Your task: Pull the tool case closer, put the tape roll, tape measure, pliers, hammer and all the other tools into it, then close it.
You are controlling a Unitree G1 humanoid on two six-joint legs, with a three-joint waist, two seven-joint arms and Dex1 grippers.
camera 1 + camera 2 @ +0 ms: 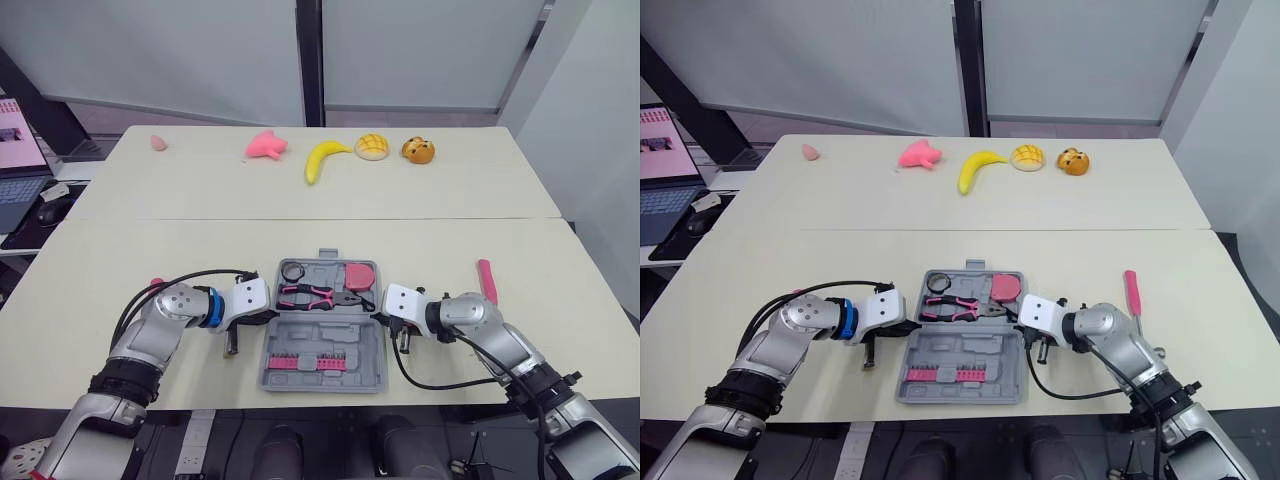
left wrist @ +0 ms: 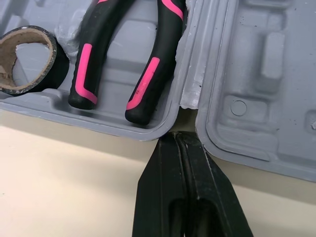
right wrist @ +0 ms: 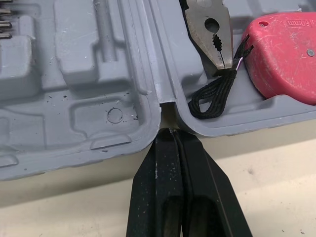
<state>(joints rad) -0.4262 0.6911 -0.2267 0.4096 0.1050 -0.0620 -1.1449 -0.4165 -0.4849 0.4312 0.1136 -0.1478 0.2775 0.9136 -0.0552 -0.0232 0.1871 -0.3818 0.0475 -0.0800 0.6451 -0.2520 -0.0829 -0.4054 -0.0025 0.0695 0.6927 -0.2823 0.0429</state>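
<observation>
Checking: tool case (image 1: pixel 322 385) sat open at tabletop's near edge, tape roll (image 1: pixel 292 271), pliers (image 1: pixel 318 295), tape measure (image 1: pixel 360 273) in; pink-handled tool (image 1: pixel 487 280) lay outside toward right edge. My left gripper (image 2: pixel 177 137), right gripper (image 3: pixel 172 132) were closed, empty, at its hinge.

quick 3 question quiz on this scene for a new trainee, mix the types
1. True or false: the pliers and tape roll lie in the case.
2. Which tool lies outside the case? A pliers B pink tool C tape roll
3. Fill in: the left gripper and right gripper are both ____ (open or shut).
Key: 1 true; 2 B; 3 shut
</observation>
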